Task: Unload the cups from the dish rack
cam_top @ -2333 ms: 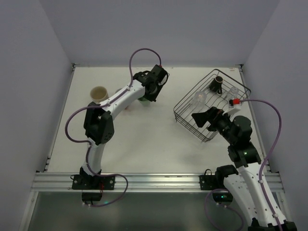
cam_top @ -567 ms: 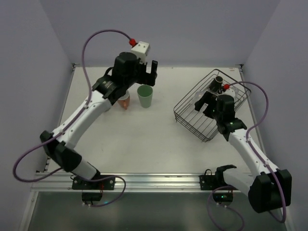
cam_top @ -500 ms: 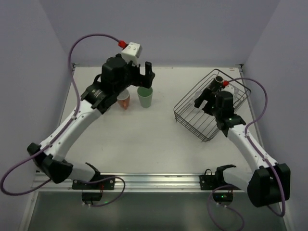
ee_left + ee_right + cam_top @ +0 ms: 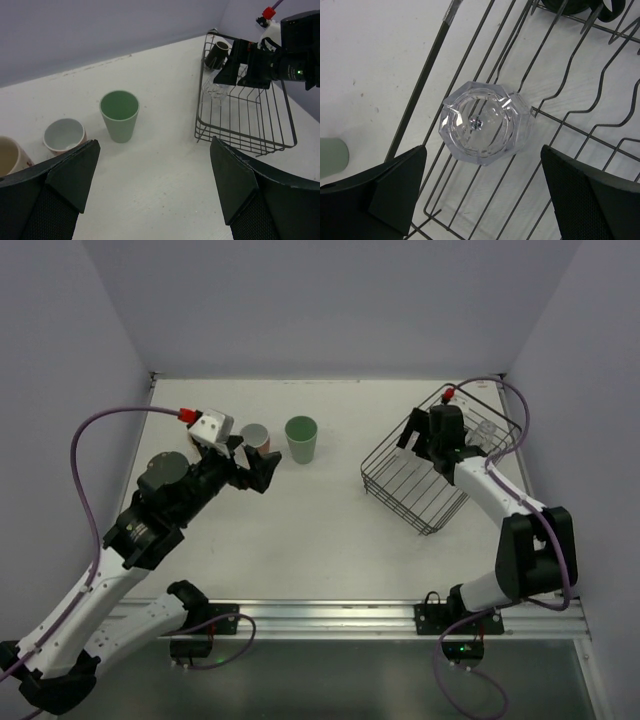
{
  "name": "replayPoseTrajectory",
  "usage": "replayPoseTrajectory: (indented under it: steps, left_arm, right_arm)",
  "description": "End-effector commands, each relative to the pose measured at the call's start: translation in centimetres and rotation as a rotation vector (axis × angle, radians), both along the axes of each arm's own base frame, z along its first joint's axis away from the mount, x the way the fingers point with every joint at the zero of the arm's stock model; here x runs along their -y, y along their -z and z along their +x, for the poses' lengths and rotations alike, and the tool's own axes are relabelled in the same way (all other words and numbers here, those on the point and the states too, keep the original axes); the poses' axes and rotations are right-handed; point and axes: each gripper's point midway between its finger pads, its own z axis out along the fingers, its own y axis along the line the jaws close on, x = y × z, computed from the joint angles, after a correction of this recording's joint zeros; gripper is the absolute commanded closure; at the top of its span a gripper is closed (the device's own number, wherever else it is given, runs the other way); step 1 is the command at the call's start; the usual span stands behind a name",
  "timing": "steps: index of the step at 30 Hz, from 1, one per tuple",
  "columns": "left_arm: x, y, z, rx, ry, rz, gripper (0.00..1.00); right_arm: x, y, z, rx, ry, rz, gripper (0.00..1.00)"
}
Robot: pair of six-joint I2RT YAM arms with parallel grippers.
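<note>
Clear glass (image 4: 482, 120) lies on the wire floor of the dish rack (image 4: 420, 485), seen end-on and squarely between the widely parted, empty fingers of the right gripper (image 4: 481, 150). The sound move looks like a straight descent: keep the jaws clear of the wires and close gently across opposite facets, since glass is slick. The small dark brown mug (image 4: 572, 6) sits at the rack's far corner. The left gripper (image 4: 154, 142), likewise spread wide and empty, hangs near the mint green tumbler (image 4: 119, 112), pinkish cup (image 4: 64, 136) and beige mug (image 4: 7, 155) on the table (image 4: 320, 530).
</note>
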Motion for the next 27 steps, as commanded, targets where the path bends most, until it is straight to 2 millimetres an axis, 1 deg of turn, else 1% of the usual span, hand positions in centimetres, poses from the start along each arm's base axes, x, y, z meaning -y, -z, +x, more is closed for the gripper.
replayPoseTrajectory:
  steps: [1, 2, 3, 4, 5, 6, 9, 12, 15, 18, 19, 21, 22, 23, 24, 25, 26, 27]
  left_arm:
    - [-2.2, 0.4, -0.1, 0.054, -0.075, 0.053, 0.00]
    - [-2.3, 0.9, -0.1, 0.050, -0.082, 0.064, 0.00]
    - [-2.3, 1.6, 0.1, 0.043, -0.085, 0.076, 0.00]
    - [-2.3, 2.0, 0.2, 0.037, -0.084, 0.080, 0.00]
    - [-2.2, 2.3, 0.2, 0.031, -0.078, 0.085, 0.00]
    - [-1.9, 2.7, 0.2, 0.023, -0.070, 0.092, 0.00]
    - [-1.8, 2.9, 0.3, 0.020, -0.066, 0.093, 0.00]
    - [-1.8, 2.5, 0.1, 0.034, -0.060, 0.080, 0.00]
    - [-1.9, 2.6, 0.0, 0.034, -0.060, 0.078, 0.00]
    - [-1.7, 2.6, 0.0, 0.032, -0.054, 0.075, 0.00]
    - [-1.6, 2.5, 0.0, 0.033, -0.051, 0.073, 0.00]
    - [-1.3, 2.3, -0.1, 0.029, -0.038, 0.063, 0.00]
    - [-1.2, 2.1, -0.1, 0.028, -0.033, 0.056, 0.00]
    - [-1.0, 1.9, -0.2, 0.025, -0.027, 0.042, 0.00]
    - [-0.7, 1.7, -0.4, 0.024, -0.005, 0.033, 0.00]
    - [-0.5, 1.5, -0.5, 0.021, 0.005, 0.024, 0.00]
    - [-0.1, 1.2, -0.6, 0.016, 0.021, 0.007, 0.00]
    - [0.4, 0.7, -0.9, 0.017, 0.050, -0.008, 0.00]
  right_arm:
    - [0.6, -2.4, 2.3, 0.057, 0.021, -0.044, 0.01]
    - [0.5, -1.5, 2.6, 0.034, 0.021, -0.051, 0.01]
    - [0.5, -1.7, 3.1, 0.036, 0.020, -0.054, 0.01]
    - [0.5, -1.4, 3.2, 0.020, 0.021, -0.060, 0.01]
    - [0.4, -0.5, 3.4, -0.005, 0.016, -0.069, 0.01]
    - [0.4, -0.7, 3.8, -0.003, 0.017, -0.070, 0.01]
    - [0.5, 0.1, 4.3, -0.021, 0.021, -0.085, 0.04]
    - [1.0, 0.6, 4.5, -0.037, 0.037, -0.108, 0.08]
    - [1.2, 0.6, 4.7, -0.037, 0.047, -0.117, 0.10]
    - [1.3, 0.7, 4.7, -0.046, 0.053, -0.118, 0.22]
    - [1.3, 0.8, 4.5, -0.055, 0.051, -0.119, 0.27]
    - [1.5, 1.0, 4.2, -0.063, 0.058, -0.123, 0.41]
    - [1.6, 0.5, 3.9, -0.051, 0.063, -0.120, 0.48]
    - [1.7, 0.7, 3.4, -0.054, 0.068, -0.121, 0.51]
    - [1.7, 0.1, 3.2, -0.035, 0.068, -0.112, 0.52]
    - [1.7, -1.7, 2.8, 0.012, 0.066, -0.097, 0.52]
    - [1.7, -2.0, 2.3, 0.022, 0.062, -0.087, 0.53]
    - [1.5, -2.9, 1.9, 0.046, 0.061, -0.070, 0.53]
